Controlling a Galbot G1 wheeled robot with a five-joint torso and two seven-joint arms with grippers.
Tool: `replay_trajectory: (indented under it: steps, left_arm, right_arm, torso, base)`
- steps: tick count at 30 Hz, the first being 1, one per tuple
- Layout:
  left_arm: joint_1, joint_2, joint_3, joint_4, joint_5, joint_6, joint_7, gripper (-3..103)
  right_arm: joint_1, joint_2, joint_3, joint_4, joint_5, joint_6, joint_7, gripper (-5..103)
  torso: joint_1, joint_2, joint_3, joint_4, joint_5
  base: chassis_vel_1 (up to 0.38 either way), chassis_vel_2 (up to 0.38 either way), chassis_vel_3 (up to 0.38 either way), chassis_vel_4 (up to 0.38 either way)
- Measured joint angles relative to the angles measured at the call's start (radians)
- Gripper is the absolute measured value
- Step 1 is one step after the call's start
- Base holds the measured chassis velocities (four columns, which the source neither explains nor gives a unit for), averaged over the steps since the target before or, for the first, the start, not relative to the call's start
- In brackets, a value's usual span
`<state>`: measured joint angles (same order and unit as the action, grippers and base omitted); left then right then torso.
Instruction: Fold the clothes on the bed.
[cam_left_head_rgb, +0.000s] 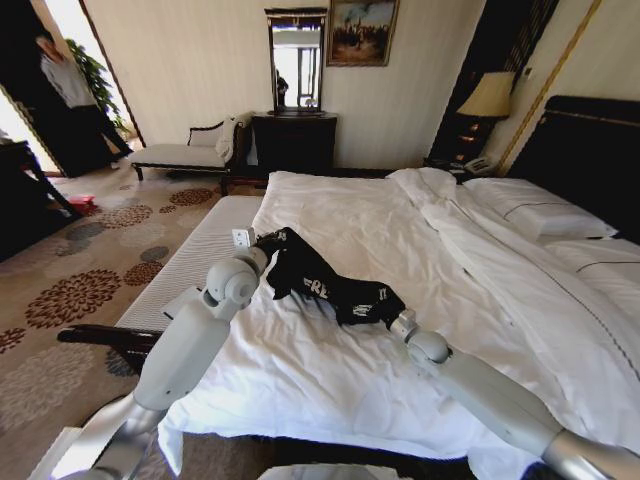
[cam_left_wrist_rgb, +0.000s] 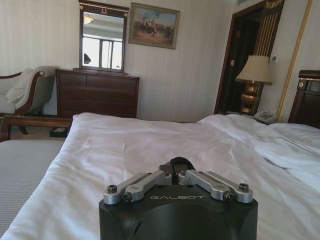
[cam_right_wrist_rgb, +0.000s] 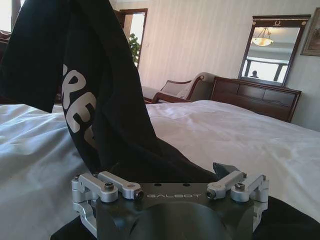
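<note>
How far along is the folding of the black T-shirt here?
Early stage. Nothing looks folded: the black T-shirt lies bunched on the bed, one end raised. In hand: the left hand is shut on the raised end, while the right hand sits at the other end with fabric under and in front of it, apparently open. Left: spreading it flat and making every fold.

A black T-shirt (cam_left_head_rgb: 322, 285) with white lettering is seen crumpled and stretched across the near left part of the bed (cam_left_head_rgb: 400, 230), which is covered in rumpled white sheets.
</note>
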<state>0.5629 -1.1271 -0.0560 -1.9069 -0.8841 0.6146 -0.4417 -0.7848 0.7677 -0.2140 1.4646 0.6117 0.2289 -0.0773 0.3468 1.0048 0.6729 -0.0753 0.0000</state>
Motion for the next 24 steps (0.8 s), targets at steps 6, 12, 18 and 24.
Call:
replay_trajectory:
  steps: [6,12,18,24]
  left_arm:
    - [0.0,-0.001,0.0,0.004,0.002,0.0,0.0,0]
    - [0.0,0.001,0.0,0.005,0.003,0.0,-0.001,0]
    - [0.0,0.002,0.0,0.005,0.003,0.0,-0.002,0]
    - [0.0,0.002,0.0,0.005,0.004,0.0,-0.003,0]
  right_arm:
    - [0.007,0.009,-0.005,-0.019,0.0,0.003,-0.023,88]
    - [0.025,0.017,-0.012,-0.036,0.009,0.014,-0.045,66]
    - [0.03,0.019,-0.013,-0.042,0.021,0.031,-0.068,44]
    - [0.011,0.013,-0.005,-0.042,0.021,0.045,-0.084,23]
  torso:
    - [0.0,0.0,0.0,0.0,0.0]
    - [0.0,0.0,0.0,0.0,-0.0001]
    - [0.0,0.0,0.0,0.0001,0.0]
    - [0.0,0.0,0.0,0.0001,0.0]
  base:
    - [0.0,0.0,0.0,0.0]
    - [0.0,0.0,0.0,0.0]
    - [0.0,0.0,0.0,0.0]
    - [0.0,0.0,0.0,0.0]
